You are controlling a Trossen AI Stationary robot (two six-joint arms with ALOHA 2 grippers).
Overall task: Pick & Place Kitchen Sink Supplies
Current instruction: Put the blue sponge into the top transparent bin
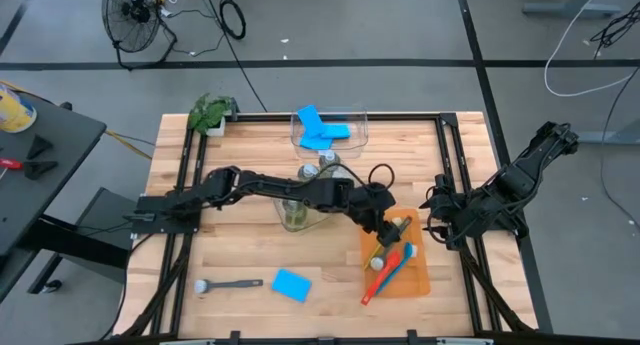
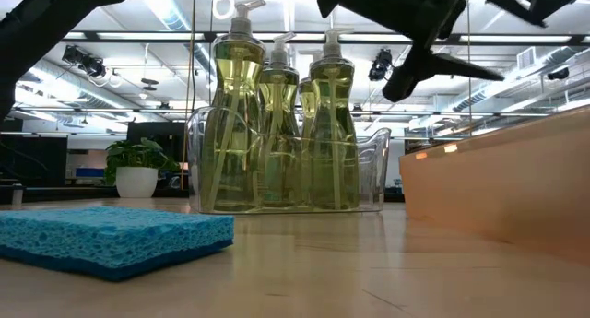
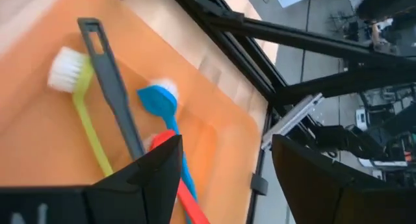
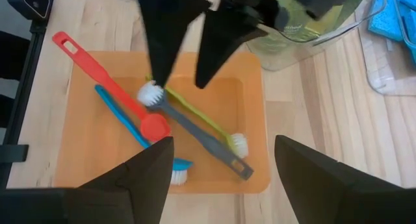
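In the orange tray (image 4: 250, 120) lie a red brush (image 4: 104, 74), a blue brush (image 4: 130, 130), a yellow-green brush (image 4: 208, 123) and a dark grey brush (image 4: 195, 130), crossing one another. My left gripper (image 4: 179, 81) hangs open well above the tray, with nothing between its fingers. The left wrist view shows the same gripper (image 3: 224, 143) open above the brushes. A second grey brush (image 1: 228, 284) and a blue sponge (image 1: 291, 284) lie flat on the table near its front edge. My right gripper (image 4: 224, 143) waits open at the table's right, above the tray.
A clear bin of pump bottles (image 1: 305, 200) stands mid-table, right beside my left arm. A clear bin with blue sponges (image 1: 325, 130) sits at the far edge, and a plant (image 1: 210, 113) at the far left corner. Dark frame rails (image 1: 450, 175) run along the table's sides.
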